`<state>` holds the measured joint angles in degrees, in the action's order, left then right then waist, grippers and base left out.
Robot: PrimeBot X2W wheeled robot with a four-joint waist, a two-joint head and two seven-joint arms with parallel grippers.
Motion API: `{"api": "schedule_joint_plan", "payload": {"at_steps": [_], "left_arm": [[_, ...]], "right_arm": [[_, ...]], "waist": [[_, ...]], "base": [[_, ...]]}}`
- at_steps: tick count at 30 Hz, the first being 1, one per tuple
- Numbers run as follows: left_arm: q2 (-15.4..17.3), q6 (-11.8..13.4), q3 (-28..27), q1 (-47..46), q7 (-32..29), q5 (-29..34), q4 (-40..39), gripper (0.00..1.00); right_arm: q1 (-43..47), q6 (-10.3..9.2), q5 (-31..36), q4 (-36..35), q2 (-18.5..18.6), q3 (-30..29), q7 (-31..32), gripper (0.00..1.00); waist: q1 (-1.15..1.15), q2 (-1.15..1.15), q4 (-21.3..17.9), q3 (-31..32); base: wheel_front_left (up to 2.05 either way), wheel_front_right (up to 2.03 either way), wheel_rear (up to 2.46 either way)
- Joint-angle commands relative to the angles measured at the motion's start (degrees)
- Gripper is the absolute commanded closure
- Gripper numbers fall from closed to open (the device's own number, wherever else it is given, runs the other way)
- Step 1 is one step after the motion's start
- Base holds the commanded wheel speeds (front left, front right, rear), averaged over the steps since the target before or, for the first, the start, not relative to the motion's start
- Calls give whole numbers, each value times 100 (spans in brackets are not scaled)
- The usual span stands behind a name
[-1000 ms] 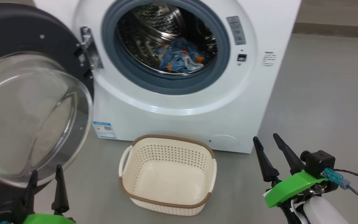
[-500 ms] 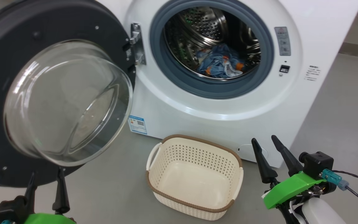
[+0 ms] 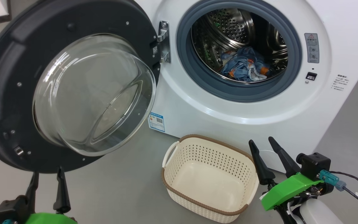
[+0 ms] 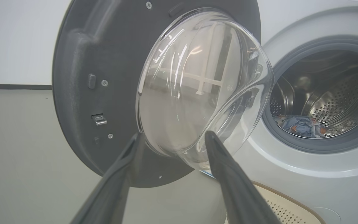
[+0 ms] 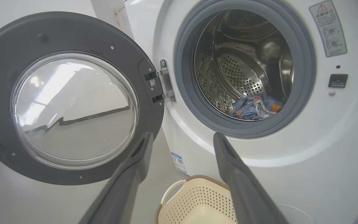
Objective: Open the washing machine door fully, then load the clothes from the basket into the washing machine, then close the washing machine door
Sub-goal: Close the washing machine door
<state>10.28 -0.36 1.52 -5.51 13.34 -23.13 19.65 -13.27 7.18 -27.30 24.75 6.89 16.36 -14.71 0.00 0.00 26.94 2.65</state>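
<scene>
Grey floor [image 3: 120, 193] throughout; left gripper [image 3: 48, 171] spread, empty, below the wide-open round glossy black door [image 3: 8, 77]; white front-loading washing machine [image 3: 216, 121] holds blue bear-print clothes [image 3: 242, 65] in its drum [image 3: 228, 25]; cream perforated basket [image 3: 208, 157] empty; right gripper [image 3: 260, 140] spread, empty. Only closing is left.

One washing machine [image 3: 259, 118], with one round door [image 3: 8, 93], one glass bowl window [image 3: 92, 93], one metal hinge [image 3: 164, 42], one steel drum [image 3: 228, 25] and one blue sticker [image 3: 156, 122]. One basket [image 3: 197, 155]. One bundle of clothes [image 3: 244, 67]. Two end effectors, the left end effector [image 3: 48, 172] and the right end effector [image 3: 260, 140], with two dark fingers [image 3: 61, 193] each.
</scene>
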Motion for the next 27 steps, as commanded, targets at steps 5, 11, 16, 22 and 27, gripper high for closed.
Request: {"api": "schedule_joint_plan", "payload": {"at_steps": [5, 11, 16, 22, 27], "left_arm": [[193, 74, -176, -58, 19, -51, -193, 0], [218, 96, -181, -44, 31, -74, -219, 0], [255, 108, -187, -53, 35, -100, -240, 0], [253, 157, -173, -2, -11, -121, -351, 100], [321, 88, -205, -18, -4, -197, -450, 100]], "right_arm": [[-86, 31, -53, -102, -33, 134, -29, 0], [-84, 31, -80, -97, -43, 173, -29, 0], [-85, 31, -110, -86, -25, 208, -29, 0], [-84, 31, -125, -80, -20, 227, -29, 0], [-77, 31, -131, -86, -19, 232, -29, 0]], "waist": [[0, 0, 74, 8], [0, 0, 47, 14], [0, 0, -15, 22], [0, 0, -82, 32], [0, 0, -151, 29]], "base": [[0, 0, 0], [0, 0, 0], [0, 0, 0], [0, 0, 0], [0, 0, 0]]}}
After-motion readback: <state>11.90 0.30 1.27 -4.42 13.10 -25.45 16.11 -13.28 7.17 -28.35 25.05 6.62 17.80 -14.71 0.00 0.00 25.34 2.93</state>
